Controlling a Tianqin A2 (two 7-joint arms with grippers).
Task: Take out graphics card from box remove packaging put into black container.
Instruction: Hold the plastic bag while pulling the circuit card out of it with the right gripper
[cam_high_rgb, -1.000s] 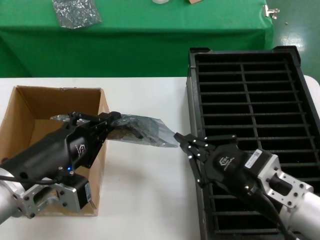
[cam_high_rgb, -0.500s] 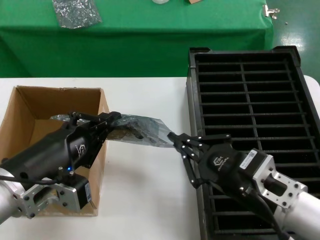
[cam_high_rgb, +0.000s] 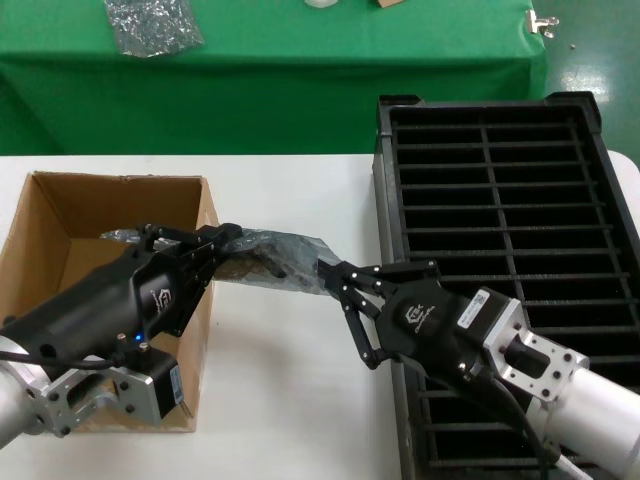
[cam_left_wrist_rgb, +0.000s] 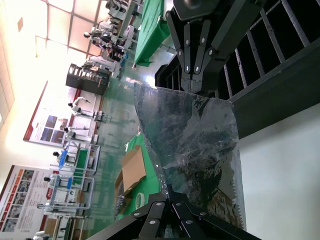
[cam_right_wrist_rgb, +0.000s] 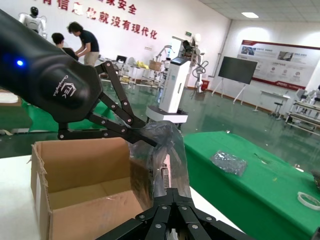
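The packaging (cam_high_rgb: 285, 258), a crinkly grey bag, hangs from my left gripper over the white table, just right of the box (cam_high_rgb: 40, 215). My left gripper (cam_high_rgb: 228, 240) is shut on the bag's end at the box's right wall. My right gripper (cam_high_rgb: 330, 272) is shut and empty at the opposite end, beside the black container (cam_high_rgb: 384, 170). In the right wrist view the graphics card (cam_right_wrist_rgb: 163, 176) shows through the bag (cam_right_wrist_rgb: 165, 145) as a pale port, just beyond my right gripper (cam_right_wrist_rgb: 172, 192). In the left wrist view my left gripper (cam_left_wrist_rgb: 170, 192) pinches the bag (cam_left_wrist_rgb: 195, 135).
A similar silvery bag (cam_high_rgb: 152, 24) lies on the green cloth (cam_high_rgb: 300, 60) at the back left. The white table (cam_high_rgb: 290, 400) lies between box and crate. The crate's slotted rows (cam_high_rgb: 500, 190) fill the right side.
My right gripper has moved slightly left at the bag's free end. The left arm and bag have stayed put.
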